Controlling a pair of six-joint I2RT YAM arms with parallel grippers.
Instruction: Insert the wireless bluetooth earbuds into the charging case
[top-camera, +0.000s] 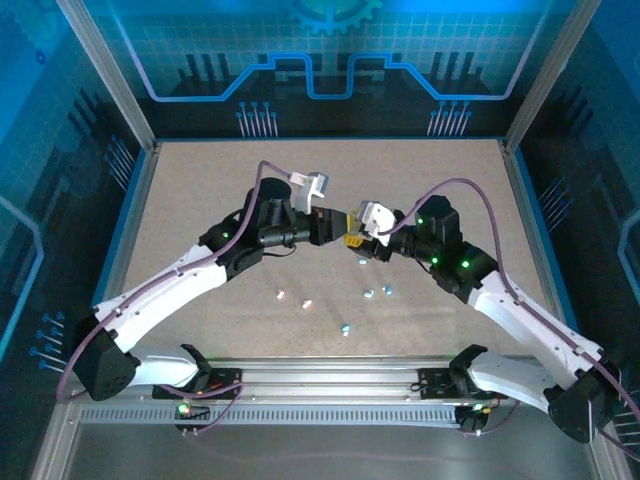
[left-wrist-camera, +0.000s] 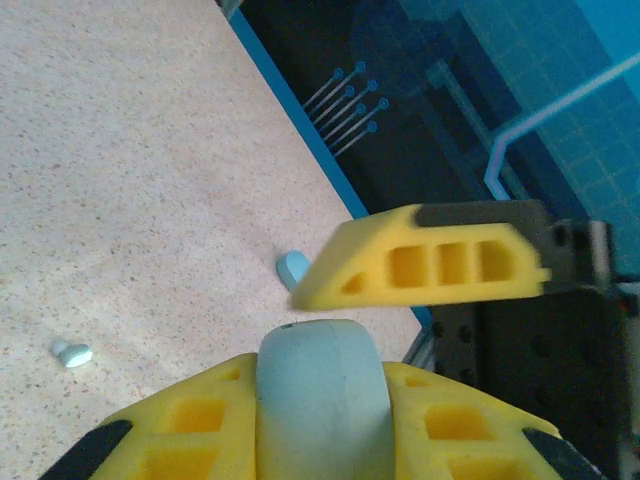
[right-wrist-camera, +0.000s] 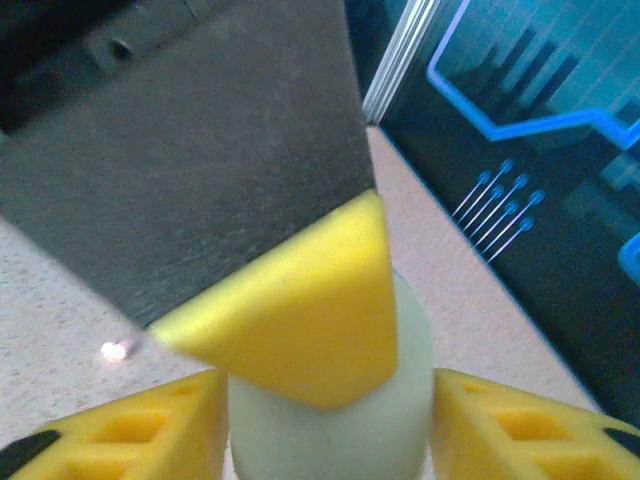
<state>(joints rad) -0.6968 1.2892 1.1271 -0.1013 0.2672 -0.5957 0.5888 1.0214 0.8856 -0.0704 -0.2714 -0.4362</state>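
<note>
Left gripper (top-camera: 333, 225) pinches the pale green charging case (left-wrist-camera: 320, 375) between its yellow fingers (left-wrist-camera: 410, 385) above mid-table, nose to nose with the right gripper (top-camera: 357, 237). Watching from my remote station, I see the right gripper's fingers (right-wrist-camera: 470, 400) flank the same case on both sides. I cannot tell whether they press on it or stand just clear.

In the way: one finger of the left gripper, dark with a yellow tip, cuts across the right wrist view from 11 o'clock and covers much of the case. In the left wrist view, a yellow finger of the right gripper juts in from 3 o'clock and hides part of a light blue earbud (left-wrist-camera: 292, 268) on the table (left-wrist-camera: 150, 150). Another light blue earbud (left-wrist-camera: 72, 352) lies at 8 o'clock, well apart.

Overhead, six earbuds (top-camera: 345, 327) lie loose on the speckled table, scattered from 5 to 8 o'clock of the grippers. A pale pink earbud (right-wrist-camera: 115, 349) shows at 9 o'clock in the right wrist view.
</note>
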